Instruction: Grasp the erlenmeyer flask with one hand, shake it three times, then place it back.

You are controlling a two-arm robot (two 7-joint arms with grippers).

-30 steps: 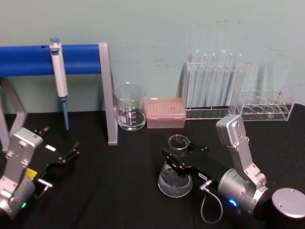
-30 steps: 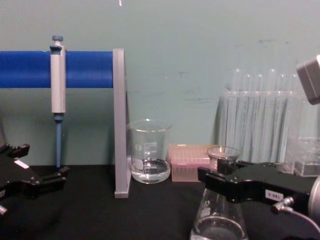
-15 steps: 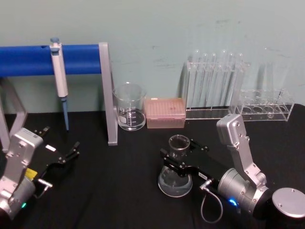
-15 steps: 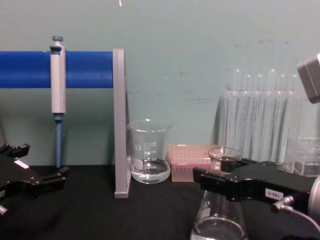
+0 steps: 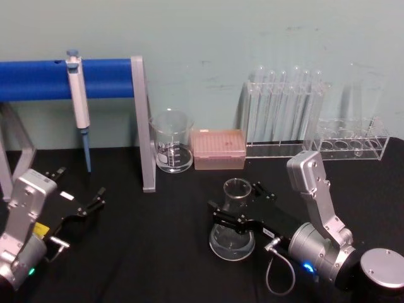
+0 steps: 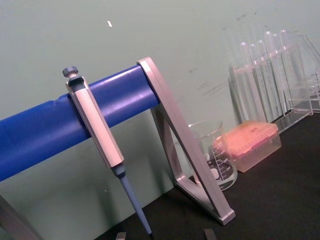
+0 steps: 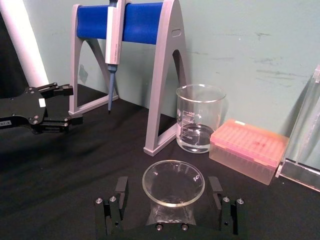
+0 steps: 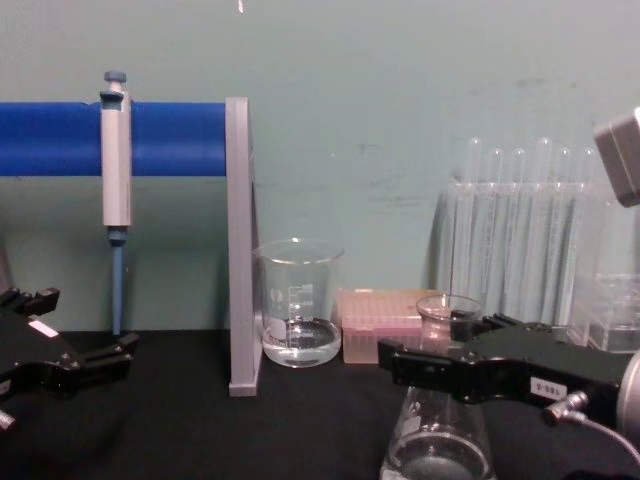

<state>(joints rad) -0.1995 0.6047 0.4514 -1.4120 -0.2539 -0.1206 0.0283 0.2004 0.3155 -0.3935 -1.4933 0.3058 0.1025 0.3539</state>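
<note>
Head view: black table [image 5: 164, 252], pale green wall [image 5: 208, 38]; right gripper's [image 5: 243, 205] fingers spread beside flask [image 5: 232, 230].

clear erlenmeyer flask [image 5: 232, 230], upright on black table, little liquid at base, open jaws flanking its neck

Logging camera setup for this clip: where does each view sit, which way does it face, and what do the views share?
Head: high, looking down at the table; left gripper idle, right gripper open around the flask.
Chest: low, looking across the table; flask from the side, right gripper at its neck.
Left wrist: on the left arm, facing the pipette and stand.
Right wrist: on the right arm, looking over the flask between open fingers.
Shared: the beaker shows in all four.
</note>
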